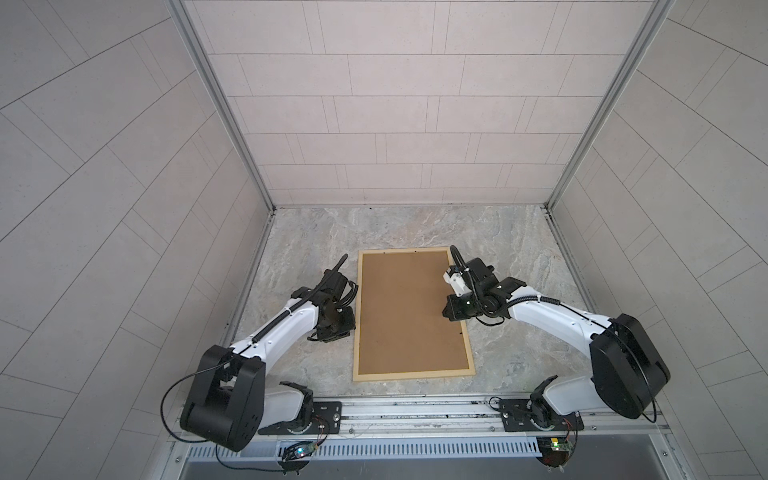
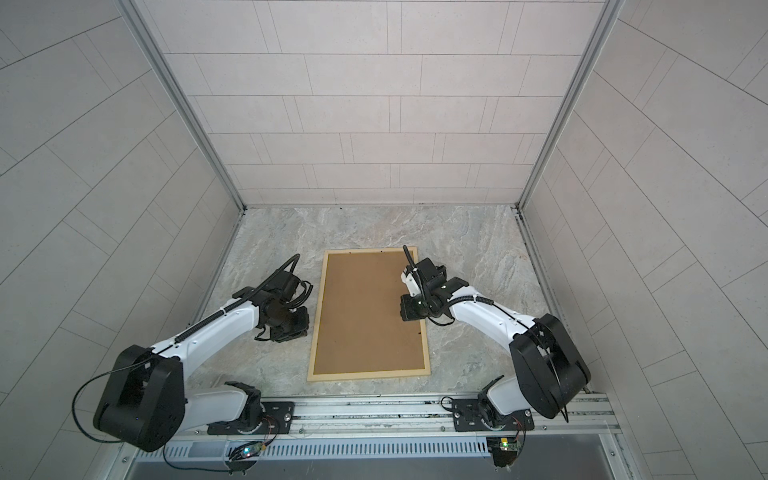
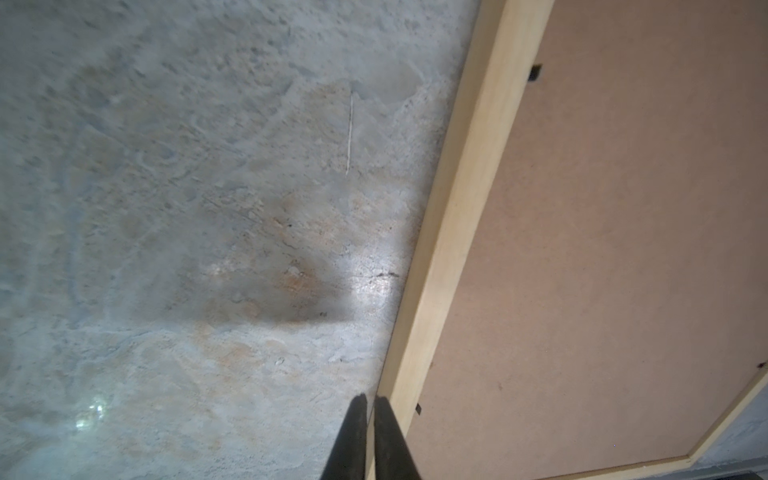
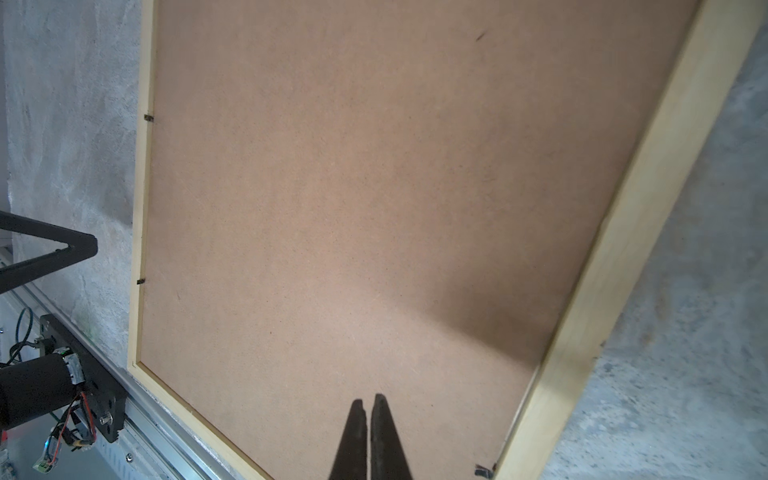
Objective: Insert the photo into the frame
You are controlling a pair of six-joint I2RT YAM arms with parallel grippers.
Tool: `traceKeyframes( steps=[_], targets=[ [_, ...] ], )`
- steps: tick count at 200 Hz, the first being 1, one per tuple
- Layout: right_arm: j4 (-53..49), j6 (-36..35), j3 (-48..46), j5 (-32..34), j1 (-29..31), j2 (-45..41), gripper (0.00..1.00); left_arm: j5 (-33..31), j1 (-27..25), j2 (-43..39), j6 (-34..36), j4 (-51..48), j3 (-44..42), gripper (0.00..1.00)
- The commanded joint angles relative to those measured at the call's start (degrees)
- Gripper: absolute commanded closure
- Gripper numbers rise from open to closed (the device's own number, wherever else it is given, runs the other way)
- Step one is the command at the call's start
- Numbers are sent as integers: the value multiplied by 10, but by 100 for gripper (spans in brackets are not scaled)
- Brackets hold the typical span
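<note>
Mid-surface, frame (image 1: 413, 373): lies flat, back up, long side running toward the back wall. The brown backing board (image 1: 405, 316) sits inside the bars.
Photo: not visible in any view. It's likely under the board, but you can't confirm it.
Progress: looks near the end, with the board seated. What's probably left for you is securing the small dark tabs (image 4: 148, 118) and checking the print.
Left gripper (image 3: 370, 399): jaws all but together and empty, just outside the left bar, over bare surface (image 1: 299, 249).
Right gripper (image 4: 369, 400): jaws together and empty, over the board just inside the right bar. Contact unclear.
Edges: bars stand proud of the board, so a low sweep could catch them.
Room: you have open surface all round the frame, and the walls are well apart from it.
</note>
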Motion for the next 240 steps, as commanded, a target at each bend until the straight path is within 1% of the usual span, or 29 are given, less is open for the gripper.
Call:
traceKeyframes(
  steps=[1, 21, 31, 43, 53, 96, 105, 121, 140, 171, 190, 211, 240],
  targets=[
    [2, -4, 16, -4, 4, 11, 100, 6, -5, 17, -1, 2, -5, 88],
    [5, -6, 19, -11, 4, 25, 100, 20, -19, 39, 8, 8, 1, 88],
    [5, -7, 19, -15, 5, 31, 100, 27, -36, 45, 9, 10, 2, 88],
    [9, -7, 15, -14, 8, 35, 100, 25, -57, 52, 4, 10, 2, 89],
    [15, -5, 11, -13, 11, 39, 100, 22, -65, 58, 1, 11, 3, 89],
    [28, -1, 3, -23, 15, 55, 100, 10, -65, 79, 1, 11, 10, 91],
    [31, -1, 0, -22, 15, 54, 100, 14, -66, 82, 3, 9, 11, 94],
    [34, 0, -5, -22, 16, 55, 100, 15, -68, 64, -3, 8, 12, 94],
    [42, 3, -11, -22, 16, 55, 100, 8, -69, 48, 0, -19, 25, 94],
    [50, 5, -14, -24, 17, 68, 100, -17, -82, 27, -6, -45, 31, 94],
    [55, 6, -15, -25, 19, 73, 100, 3, -92, 33, -13, -31, 24, 94],
    [56, 6, -14, -26, 22, 75, 100, 11, -101, 41, -15, -18, 21, 94],
    [54, 6, -16, -23, 22, 74, 100, 7, -102, 52, -13, -10, 18, 94]
  ],
)
